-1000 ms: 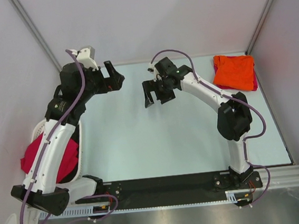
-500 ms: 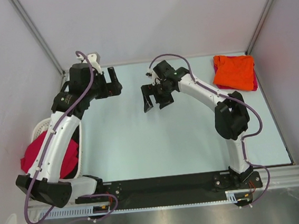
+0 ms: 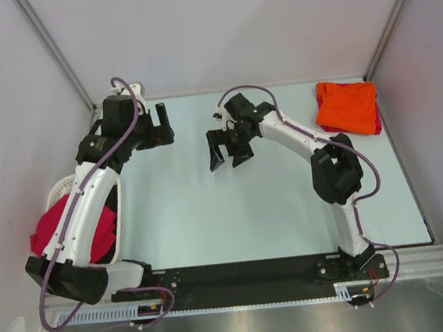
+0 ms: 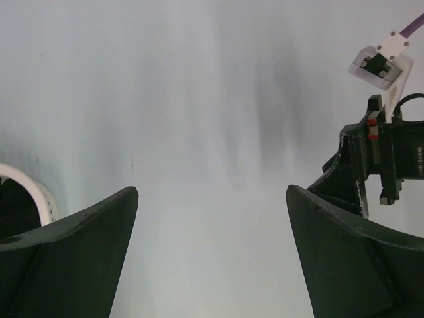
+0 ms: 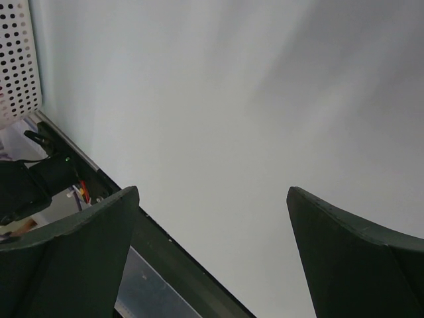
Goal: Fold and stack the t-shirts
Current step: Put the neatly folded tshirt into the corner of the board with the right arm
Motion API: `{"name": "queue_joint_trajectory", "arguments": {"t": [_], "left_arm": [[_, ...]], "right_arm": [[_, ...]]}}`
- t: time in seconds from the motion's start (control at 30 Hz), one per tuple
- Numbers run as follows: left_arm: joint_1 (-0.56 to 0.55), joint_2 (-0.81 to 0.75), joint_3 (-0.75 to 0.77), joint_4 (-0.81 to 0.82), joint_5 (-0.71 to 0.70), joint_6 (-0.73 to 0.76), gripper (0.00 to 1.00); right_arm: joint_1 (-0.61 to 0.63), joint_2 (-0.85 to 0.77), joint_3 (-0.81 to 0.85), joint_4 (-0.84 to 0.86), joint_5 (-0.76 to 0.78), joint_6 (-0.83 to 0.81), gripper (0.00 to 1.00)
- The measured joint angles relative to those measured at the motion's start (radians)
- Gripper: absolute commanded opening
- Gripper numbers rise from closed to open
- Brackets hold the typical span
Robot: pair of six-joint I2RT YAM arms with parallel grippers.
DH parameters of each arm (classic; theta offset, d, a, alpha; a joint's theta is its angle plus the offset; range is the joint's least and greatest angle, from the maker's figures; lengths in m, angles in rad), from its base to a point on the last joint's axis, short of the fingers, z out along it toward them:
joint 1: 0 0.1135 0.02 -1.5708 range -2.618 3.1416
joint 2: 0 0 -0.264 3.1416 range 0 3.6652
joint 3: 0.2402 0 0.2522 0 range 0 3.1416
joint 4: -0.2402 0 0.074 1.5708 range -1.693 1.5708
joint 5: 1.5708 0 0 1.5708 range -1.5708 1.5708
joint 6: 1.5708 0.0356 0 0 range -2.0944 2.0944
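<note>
A: What is the overhead view showing?
B: An orange t-shirt (image 3: 347,105) is lying folded at the desk's (image 3: 210,214) far right corner. A crimson t-shirt is heaped in the basket (image 3: 57,191) on the left.
A: And the wrist views?
B: The left fingers (image 4: 66,258) and right fingers (image 5: 66,265) are gaping wide, holding nothing. The cloth is probably soft and light, so pinching a hem or shoulder edge looks best.

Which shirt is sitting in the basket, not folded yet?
The crimson-pink t-shirt, crumpled in the white basket on the left; the orange t-shirt lies folded at the far right.

Lab cell: white panels (image 3: 216,25), aluminium frame (image 3: 51,47)
</note>
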Motion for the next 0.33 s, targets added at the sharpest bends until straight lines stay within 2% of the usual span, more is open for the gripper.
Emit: {"name": "queue_joint_trajectory", "arguments": {"t": [0.17, 0.33], "left_arm": [[0.069, 0.007, -0.029, -0.032, 0.014, -0.015, 1.00], [0.177, -0.007, -0.164, -0.016, 0.106, -0.063, 1.00]], "right_arm": [[0.002, 0.048, 0.026, -0.001, -0.054, 0.007, 1.00], [0.005, 0.071, 0.027, -0.014, -0.067, 0.008, 1.00]]}}
